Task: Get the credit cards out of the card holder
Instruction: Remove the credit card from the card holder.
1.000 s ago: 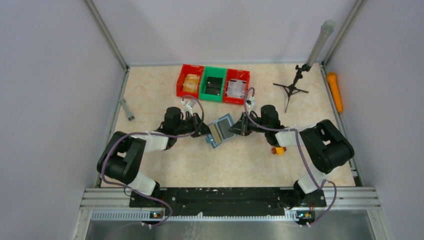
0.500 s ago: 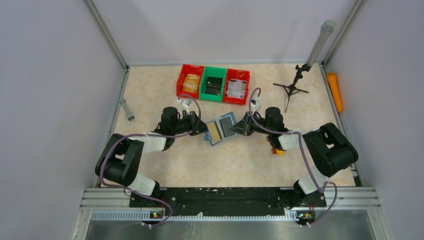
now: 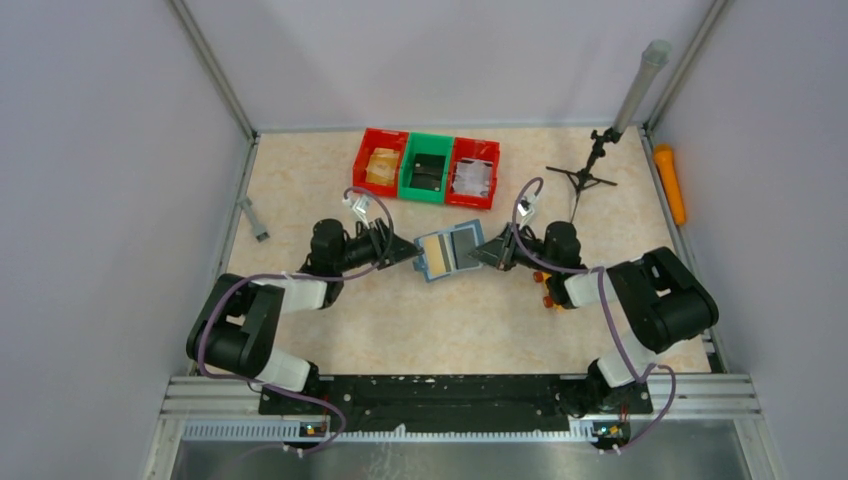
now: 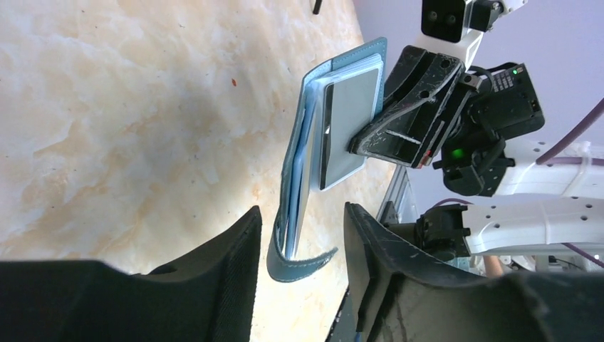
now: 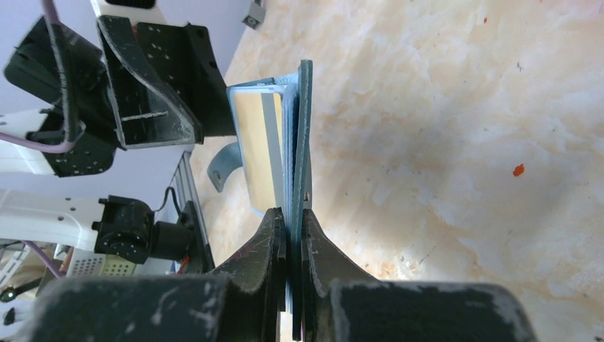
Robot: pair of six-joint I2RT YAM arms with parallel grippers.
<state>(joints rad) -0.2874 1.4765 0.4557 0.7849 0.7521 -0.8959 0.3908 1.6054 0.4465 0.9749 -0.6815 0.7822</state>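
The right gripper (image 3: 492,252) is pinched fully closed on the 3 o'clock edge of the card holder (image 4: 292,171), which is spread open at mid-table, roughly 6 o'clock of the green bin (image 3: 427,167). The left gripper (image 4: 303,214), at the holder's 9 o'clock, has its jaws about half parted around that edge, gripping nothing. Two credit cards (image 3: 461,247) sit tucked inside, one dark grey, one tan-faced.

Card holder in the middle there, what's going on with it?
The right gripper is shut on one edge of the open card holder, holding it up between the two arms. The left gripper is open, its jaws standing either side of the holder's opposite edge without pinching it. The credit cards sit in their slots; none is out yet.
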